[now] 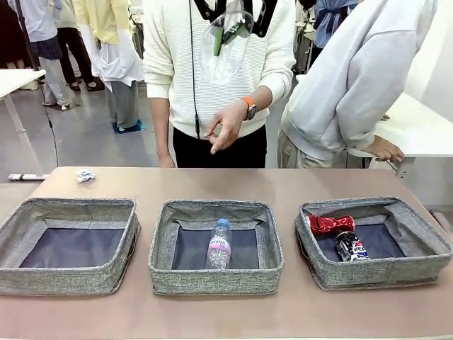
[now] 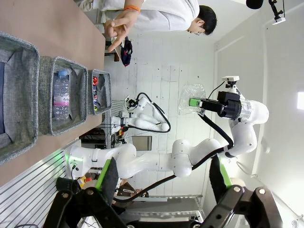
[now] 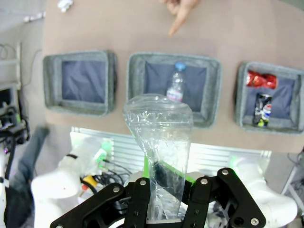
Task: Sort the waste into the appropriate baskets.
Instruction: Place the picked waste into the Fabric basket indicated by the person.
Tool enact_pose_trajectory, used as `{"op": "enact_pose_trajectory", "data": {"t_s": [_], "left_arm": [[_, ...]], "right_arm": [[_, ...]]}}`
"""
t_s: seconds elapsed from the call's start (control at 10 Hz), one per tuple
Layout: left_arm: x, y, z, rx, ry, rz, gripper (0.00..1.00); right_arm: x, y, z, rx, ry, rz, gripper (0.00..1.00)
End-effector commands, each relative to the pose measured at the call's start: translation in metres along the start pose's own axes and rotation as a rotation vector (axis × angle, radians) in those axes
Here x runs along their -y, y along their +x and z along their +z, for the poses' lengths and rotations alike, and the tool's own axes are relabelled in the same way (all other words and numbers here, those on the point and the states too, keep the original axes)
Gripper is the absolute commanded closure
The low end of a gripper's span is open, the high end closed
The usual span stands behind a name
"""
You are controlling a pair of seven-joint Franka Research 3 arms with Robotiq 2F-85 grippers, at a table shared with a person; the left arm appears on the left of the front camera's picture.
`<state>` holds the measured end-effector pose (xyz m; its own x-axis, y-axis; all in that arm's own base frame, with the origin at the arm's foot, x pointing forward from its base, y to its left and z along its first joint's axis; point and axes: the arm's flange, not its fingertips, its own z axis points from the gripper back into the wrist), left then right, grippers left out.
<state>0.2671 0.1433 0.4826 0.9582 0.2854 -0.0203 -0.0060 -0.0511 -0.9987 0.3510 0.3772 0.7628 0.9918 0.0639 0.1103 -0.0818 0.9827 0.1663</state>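
From the front, our right pincer (image 1: 228,32) hangs high, clamped on the container (image 1: 225,53); we should lower it over the middle bin (image 1: 216,273) beside the bottle (image 1: 219,245). Left wrist: our left pincer (image 2: 161,183) stands apart, empty. Right wrist: both cans (image 3: 261,95) share the right bin (image 3: 270,126); the wad (image 3: 64,4) lies on the bench (image 3: 118,28).

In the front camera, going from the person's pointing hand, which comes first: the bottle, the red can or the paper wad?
From the hand:
1. Bottle, middle basket, almost straight below.
2. Red can, right basket.
3. Paper wad, far left on the table; close to the can's distance, so this order is tentative.
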Motion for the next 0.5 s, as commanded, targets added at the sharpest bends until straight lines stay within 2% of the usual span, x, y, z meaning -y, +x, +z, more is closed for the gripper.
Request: {"op": "enact_pose_trajectory", "data": {"t_s": [0.0,0.4], "left_arm": [[0.0029,-0.0016,-0.0020,0.002,-0.024,-0.013,0.00],[0.0029,-0.0016,-0.0020,0.002,-0.024,-0.013,0.00]], "right_arm": [[0.0013,-0.0033,0.0001,0.001,-0.009,-0.004,0.98],[0.0013,-0.0033,0.0001,0.001,-0.009,-0.004,0.98]]}}
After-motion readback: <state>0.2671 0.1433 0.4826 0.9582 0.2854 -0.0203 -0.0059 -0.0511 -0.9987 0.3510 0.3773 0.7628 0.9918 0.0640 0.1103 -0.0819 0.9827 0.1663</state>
